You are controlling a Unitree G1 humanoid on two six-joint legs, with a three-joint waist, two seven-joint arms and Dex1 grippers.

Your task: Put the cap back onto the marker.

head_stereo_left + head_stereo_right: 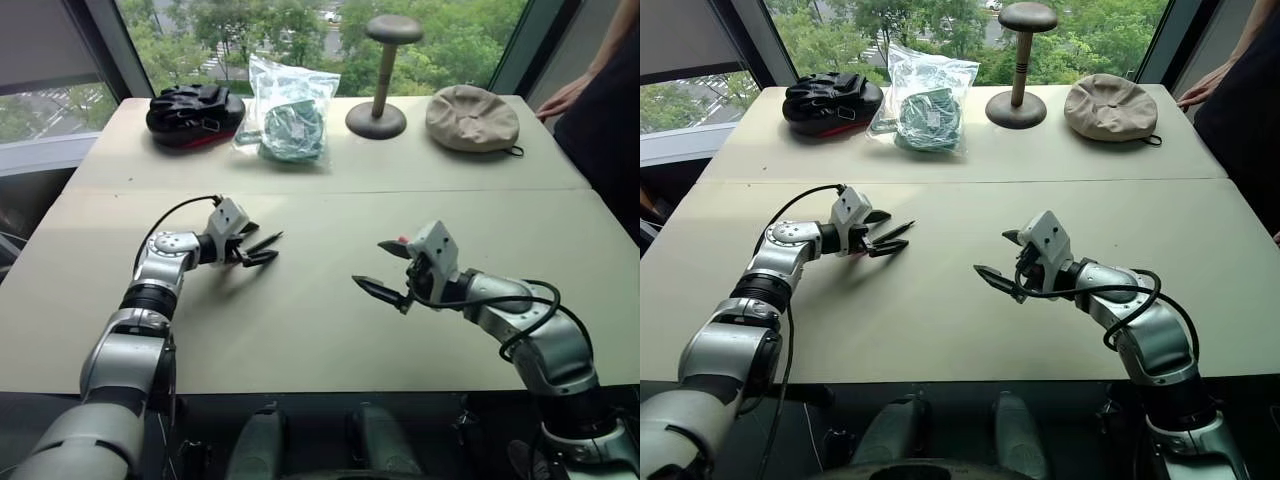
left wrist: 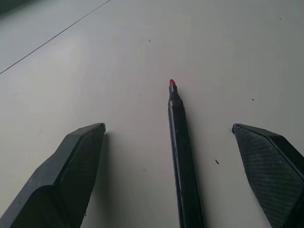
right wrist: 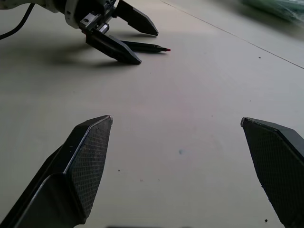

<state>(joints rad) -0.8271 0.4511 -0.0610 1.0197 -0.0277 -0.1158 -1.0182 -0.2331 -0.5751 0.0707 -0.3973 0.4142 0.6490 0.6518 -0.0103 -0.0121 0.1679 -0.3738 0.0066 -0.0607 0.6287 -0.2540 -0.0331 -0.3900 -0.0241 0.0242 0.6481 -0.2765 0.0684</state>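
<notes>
Behind the marker (image 2: 180,156): helmet (image 1: 193,113), bagged cloth (image 1: 290,128), hat stand (image 1: 380,75), beige cap (image 1: 472,118)

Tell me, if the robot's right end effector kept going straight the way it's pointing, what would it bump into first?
Probably the left end effector and the marker lying between its open fingers. The right end effector, also open, points across bare table toward them, though it angles downward and might touch the tabletop first.

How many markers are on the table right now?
1. The marker lies flat on the table, between the open fingers of the left pincer, red tip uncapped. Others may be hidden behind the far items.
</notes>
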